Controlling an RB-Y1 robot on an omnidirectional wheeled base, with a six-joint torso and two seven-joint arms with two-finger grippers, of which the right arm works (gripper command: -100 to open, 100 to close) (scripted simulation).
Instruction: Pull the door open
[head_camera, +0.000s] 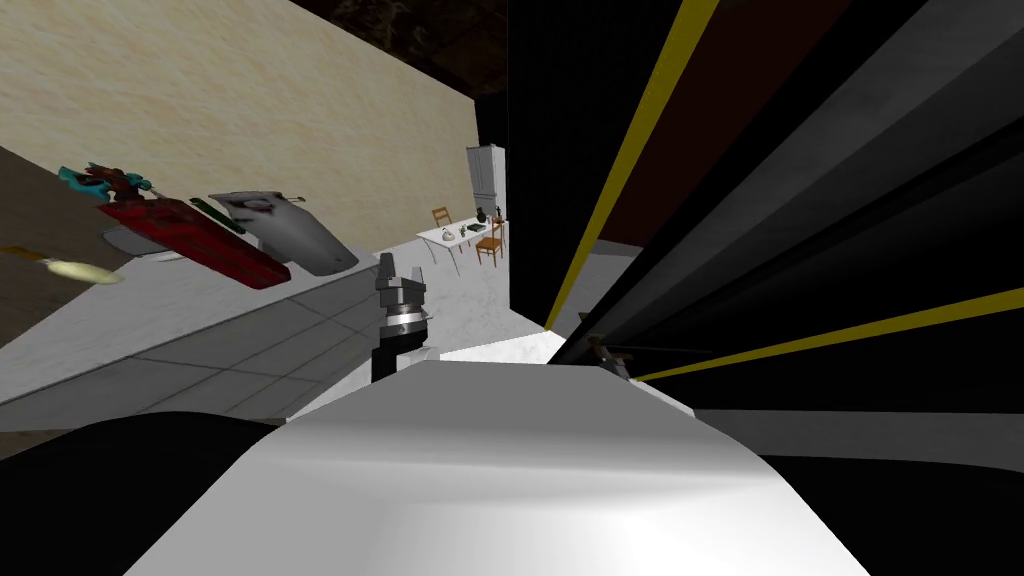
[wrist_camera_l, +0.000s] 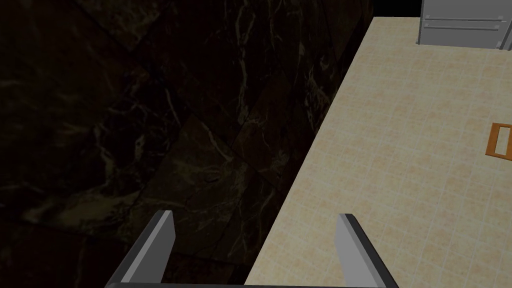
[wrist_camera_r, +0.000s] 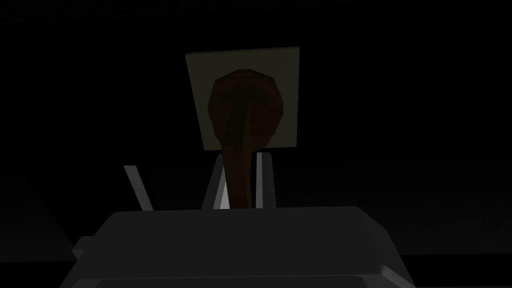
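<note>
The door (head_camera: 800, 250) is a dark slab with yellow strips, slanting across the right of the head view. Its dark brown lever handle (wrist_camera_r: 245, 105) sits on a pale square plate (wrist_camera_r: 287, 65), and the lever runs back toward my hand. My right gripper (wrist_camera_r: 241, 186) is shut on the door handle, with a light finger pressed on each side of it. In the head view that right gripper (head_camera: 610, 355) shows small against the door's lower edge. My left gripper (head_camera: 402, 272) is raised left of the door, and its fingers (wrist_camera_l: 160, 240) stand open with nothing between them.
A grey tiled counter (head_camera: 200, 320) runs along my left, carrying a red object (head_camera: 200, 245) and a grey one (head_camera: 295, 235). Farther off are a white table (head_camera: 455, 240) with wooden chairs (head_camera: 490, 245) and a tall white cabinet (head_camera: 485, 180). A black area lies beyond the door's edge.
</note>
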